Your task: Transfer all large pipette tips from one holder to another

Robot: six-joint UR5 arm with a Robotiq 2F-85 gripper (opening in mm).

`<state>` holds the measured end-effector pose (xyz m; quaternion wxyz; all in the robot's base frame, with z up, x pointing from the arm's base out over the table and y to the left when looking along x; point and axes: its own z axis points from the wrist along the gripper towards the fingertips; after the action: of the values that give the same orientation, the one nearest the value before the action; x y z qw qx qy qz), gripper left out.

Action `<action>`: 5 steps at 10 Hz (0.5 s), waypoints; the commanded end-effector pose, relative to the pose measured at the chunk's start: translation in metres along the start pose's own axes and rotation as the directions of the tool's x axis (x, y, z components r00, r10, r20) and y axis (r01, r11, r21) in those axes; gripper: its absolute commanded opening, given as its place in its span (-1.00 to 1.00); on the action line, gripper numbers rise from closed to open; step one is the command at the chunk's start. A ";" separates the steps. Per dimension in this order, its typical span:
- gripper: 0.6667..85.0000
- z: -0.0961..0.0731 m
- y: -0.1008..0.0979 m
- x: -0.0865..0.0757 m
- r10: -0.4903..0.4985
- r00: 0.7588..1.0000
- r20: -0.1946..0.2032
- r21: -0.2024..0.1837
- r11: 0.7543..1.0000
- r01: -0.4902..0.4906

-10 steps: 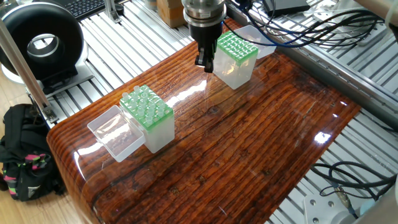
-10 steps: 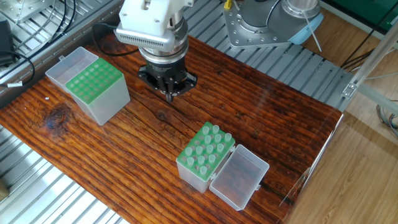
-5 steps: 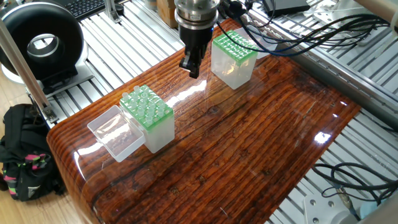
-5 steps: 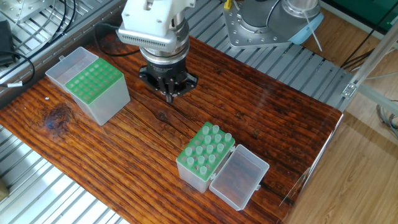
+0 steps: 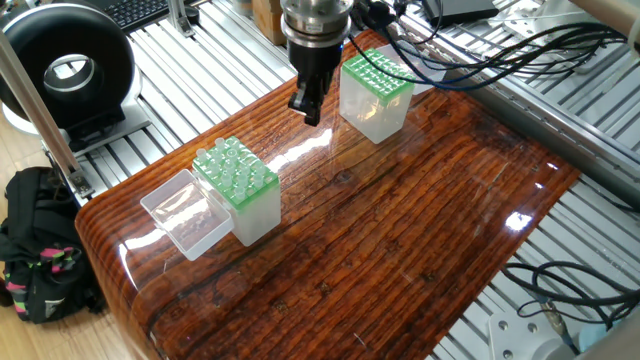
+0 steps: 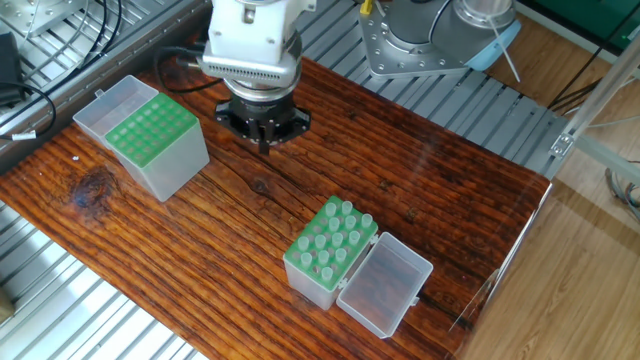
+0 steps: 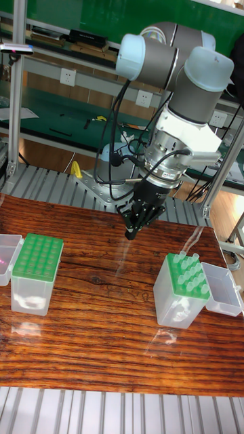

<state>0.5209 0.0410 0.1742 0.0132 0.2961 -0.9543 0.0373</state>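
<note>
Large pipette tips (image 5: 234, 166) are seated upright in the near green-topped holder (image 5: 248, 205), whose clear lid (image 5: 184, 212) is hinged open beside it on the wooden surface (image 5: 400, 230). The gripper (image 5: 306, 104) is held above the surface between the two holders, nothing gripped; fingers appear pressed together. Farther back, the second green-topped holder (image 5: 375, 92) is seen with no tips protruding.

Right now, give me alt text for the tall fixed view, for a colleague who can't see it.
A UR5 arm's gripper hangs above a glossy wooden table, between two green-topped holders and touching neither. The right holder carries large pipette tips, lid open beside it; the left holder shows only empty holes. The gripper holds nothing.
</note>
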 end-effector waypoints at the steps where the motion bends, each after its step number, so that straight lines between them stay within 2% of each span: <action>1: -0.99 0.007 0.016 -0.032 0.018 1.000 0.024 -0.006 1.000 -0.018; 2: -0.99 0.004 0.022 -0.047 0.041 0.999 0.019 0.012 0.999 -0.041; 3: -0.99 -0.005 0.032 -0.060 0.056 0.998 0.008 0.008 0.998 -0.056; 5: -0.96 -0.016 0.035 -0.070 0.049 0.999 -0.009 0.028 0.998 -0.049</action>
<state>0.5473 0.0858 0.1759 0.0106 0.2793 -0.9590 0.0466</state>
